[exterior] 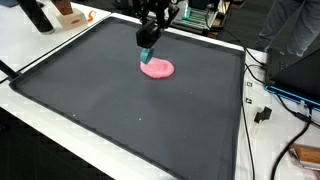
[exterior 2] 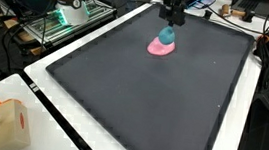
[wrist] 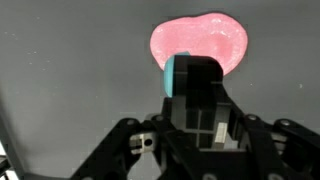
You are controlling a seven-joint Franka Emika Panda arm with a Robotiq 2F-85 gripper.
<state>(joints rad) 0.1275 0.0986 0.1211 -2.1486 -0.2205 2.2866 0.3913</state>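
A flat pink blob (exterior: 157,68) lies on the black mat (exterior: 120,110) towards its far side; it also shows as the pink blob (exterior 2: 160,49) on the mat (exterior 2: 141,106). My gripper (exterior: 147,47) hangs just above the blob's edge, shut on a tool with a round teal end (exterior: 146,55). From the opposite side the gripper (exterior 2: 169,26) holds the tool right over the blob. In the wrist view the tool sits between the dark fingers (wrist: 203,85), with the pink blob (wrist: 200,40) directly beyond it. Whether tool and blob touch is unclear.
The mat lies on a white table (exterior 2: 46,101). A cardboard box (exterior 2: 4,124) stands at one table corner, and lit equipment (exterior 2: 66,8) beyond the mat. Cables and a blue-edged device (exterior: 292,92) lie beside the mat; a person's legs in jeans are at the back.
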